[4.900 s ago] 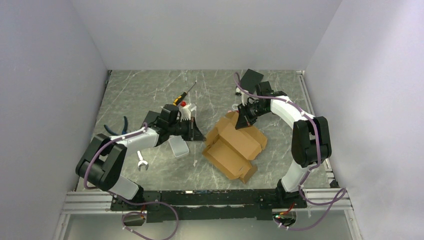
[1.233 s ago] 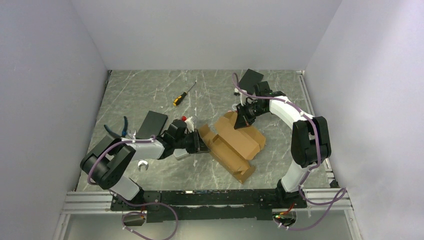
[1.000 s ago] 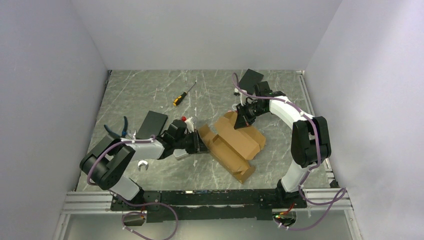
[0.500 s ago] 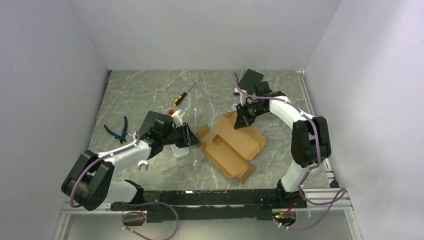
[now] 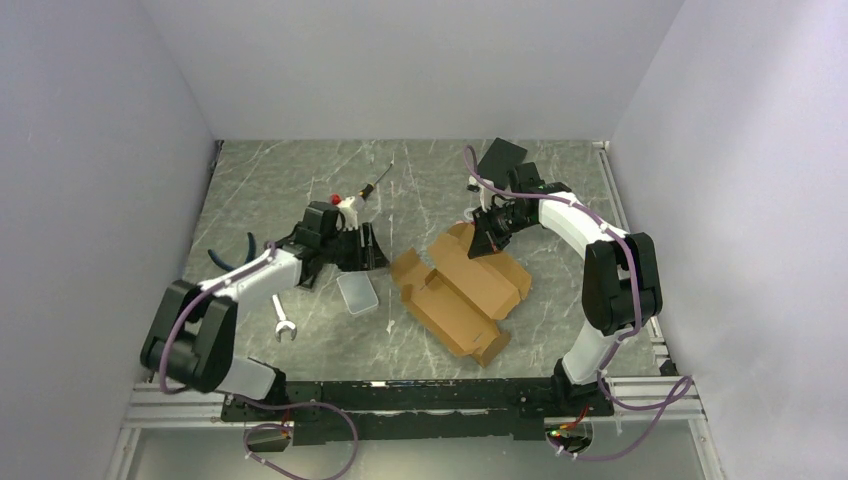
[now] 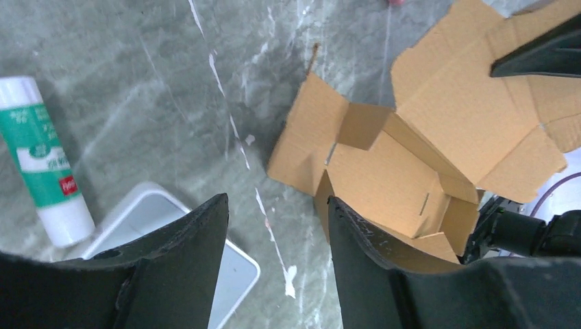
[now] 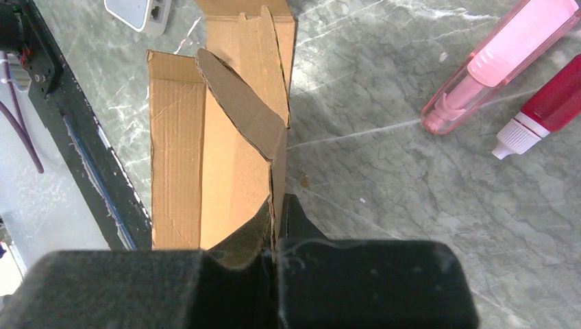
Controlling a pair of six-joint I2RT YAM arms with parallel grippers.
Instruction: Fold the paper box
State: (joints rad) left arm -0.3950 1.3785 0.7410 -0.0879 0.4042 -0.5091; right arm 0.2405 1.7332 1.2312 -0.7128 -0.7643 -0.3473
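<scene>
Counted: one box, one wrench, one tin, one pair of pliers, one glue stick, one screwdriver, one black slab in clear sight, one pink tube, one red bottle, and two claws.

Nearest the arm bases lies the wrench [image 5: 283, 326], left of centre on the table [image 5: 300, 180]. Just beyond it and a little to the right sits the tin [image 5: 358, 294].

The box [image 5: 470, 285] lies right of centre, between the two arms. It is half formed, with some walls raised round an open hollow and its flaps still spread flat. Its near corner points toward the bases.

The left claw [image 6: 275, 205] hangs just past the tin, beside the left flap of the box. Its fingers [image 6: 185, 253] stand moderately apart with bare table showing between them. It grips nothing and touches neither box nor tin.

The glue stick [image 6: 44, 164] lies by the tin in the left wrist view. The pliers [image 5: 247, 246] lie left of that arm.

Further back, the right claw [image 7: 277, 205] is pinched tight on the edge of a raised flap at the far end of the box. The cardboard stands upright between its fingers.

The pink tube [image 7: 507, 51] and the red bottle [image 7: 548, 103] lie side by side on the table beyond that flap.

Farthest off are the screwdriver [image 5: 377, 181], behind the left arm, and the slab [image 5: 500, 155], behind the right arm.
</scene>
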